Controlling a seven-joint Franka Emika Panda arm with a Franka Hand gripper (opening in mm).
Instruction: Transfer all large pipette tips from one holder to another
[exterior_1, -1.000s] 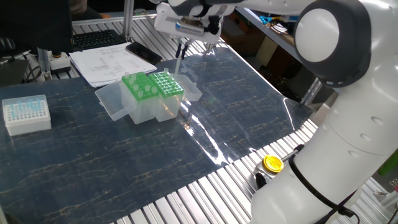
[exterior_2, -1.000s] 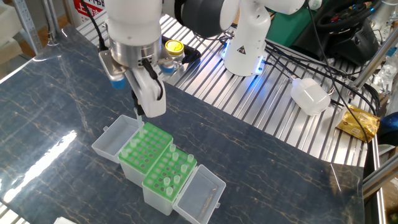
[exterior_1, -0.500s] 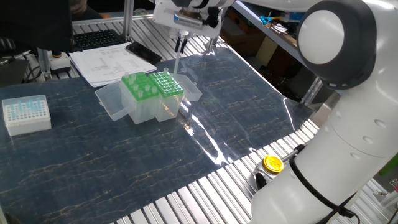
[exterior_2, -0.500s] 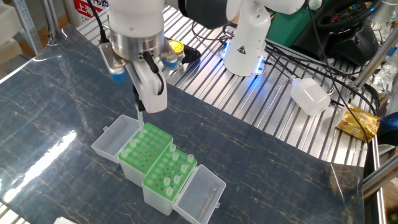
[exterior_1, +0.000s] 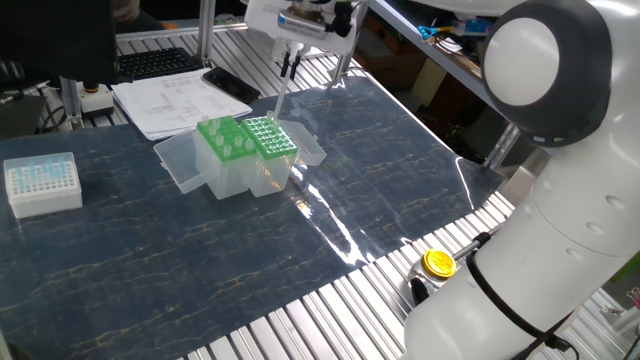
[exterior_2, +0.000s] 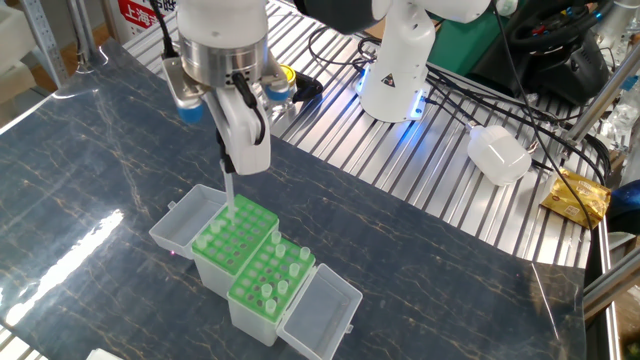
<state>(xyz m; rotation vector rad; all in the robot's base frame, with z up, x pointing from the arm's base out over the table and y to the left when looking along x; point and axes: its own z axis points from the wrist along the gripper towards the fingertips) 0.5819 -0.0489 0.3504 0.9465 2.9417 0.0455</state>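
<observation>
While the gripper (exterior_2: 229, 163) hangs clamped on one large pipette tip (exterior_2: 228, 186) above the green holder (exterior_2: 236, 235), other tips (exterior_2: 282, 273) sit at that rack's lid side: light, stiff, slippery, probably best pinched near the collar.

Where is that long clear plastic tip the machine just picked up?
The long clear plastic pipette tip hangs from the two-finger gripper, just above the green tip holder nearer the open clear lid, at the table's middle in both views.
</observation>
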